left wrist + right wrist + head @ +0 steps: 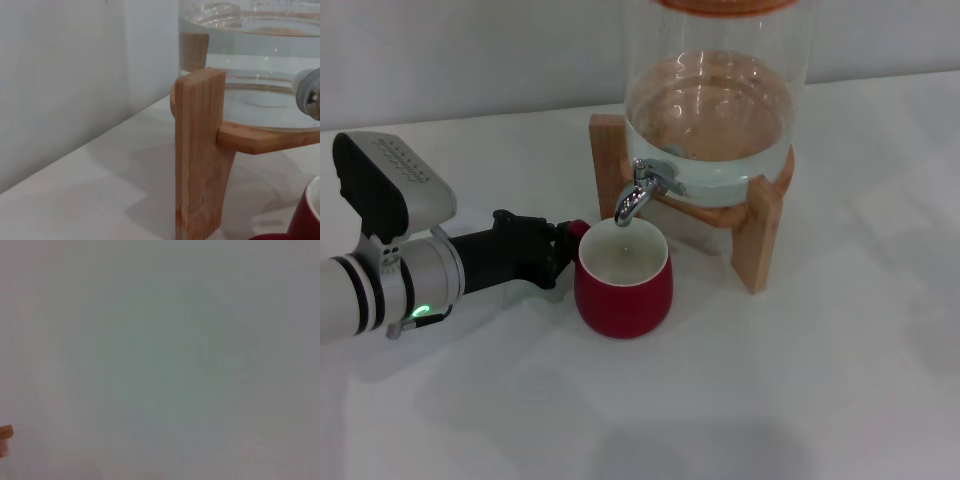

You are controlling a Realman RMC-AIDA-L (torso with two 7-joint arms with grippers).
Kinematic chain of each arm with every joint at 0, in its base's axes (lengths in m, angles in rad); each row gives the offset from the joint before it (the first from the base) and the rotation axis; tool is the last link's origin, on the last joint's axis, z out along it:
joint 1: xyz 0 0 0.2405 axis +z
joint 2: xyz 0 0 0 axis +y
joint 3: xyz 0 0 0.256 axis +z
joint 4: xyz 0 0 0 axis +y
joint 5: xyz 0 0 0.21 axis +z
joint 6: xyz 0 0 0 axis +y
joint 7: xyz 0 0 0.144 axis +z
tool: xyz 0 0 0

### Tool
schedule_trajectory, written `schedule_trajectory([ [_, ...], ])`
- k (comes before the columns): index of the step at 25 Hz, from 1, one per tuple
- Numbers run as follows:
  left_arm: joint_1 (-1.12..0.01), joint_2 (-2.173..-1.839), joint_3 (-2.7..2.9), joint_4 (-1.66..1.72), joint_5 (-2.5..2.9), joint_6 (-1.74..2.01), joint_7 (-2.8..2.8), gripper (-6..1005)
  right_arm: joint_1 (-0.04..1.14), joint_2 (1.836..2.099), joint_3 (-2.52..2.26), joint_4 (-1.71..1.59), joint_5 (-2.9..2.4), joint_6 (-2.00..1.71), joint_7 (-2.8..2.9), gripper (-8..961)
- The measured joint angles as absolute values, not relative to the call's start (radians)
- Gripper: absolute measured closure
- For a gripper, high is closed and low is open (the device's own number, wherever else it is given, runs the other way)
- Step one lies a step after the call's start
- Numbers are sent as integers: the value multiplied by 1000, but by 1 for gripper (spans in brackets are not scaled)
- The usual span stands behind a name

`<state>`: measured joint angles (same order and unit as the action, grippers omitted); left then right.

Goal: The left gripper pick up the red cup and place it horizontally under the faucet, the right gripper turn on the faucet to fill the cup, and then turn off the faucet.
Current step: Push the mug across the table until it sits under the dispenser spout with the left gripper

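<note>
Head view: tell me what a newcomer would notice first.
The red cup stands upright on the white table, right under the chrome faucet of a glass jar on a wooden stand. The left hand is at the cup's handle side.

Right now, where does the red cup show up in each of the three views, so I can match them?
Head view: the red cup stands upright at centre, under the faucet, with the left end effector at its handle side.
Left wrist view: only a sliver of the cup shows at the lower right corner.
Right wrist view: not in it.
Shared landmark: the wooden stand; possibly also the small wood piece at the right wrist view's edge.
</note>
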<state>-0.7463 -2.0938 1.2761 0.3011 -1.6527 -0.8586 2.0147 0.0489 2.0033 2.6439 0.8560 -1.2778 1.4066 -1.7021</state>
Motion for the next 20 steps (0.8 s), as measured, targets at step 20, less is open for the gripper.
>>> schedule_trajectory([
  [20, -736, -2093, 1278, 304, -1706, -856, 2012, 840, 55, 2003, 2646, 856, -1278, 1408, -1700, 231],
])
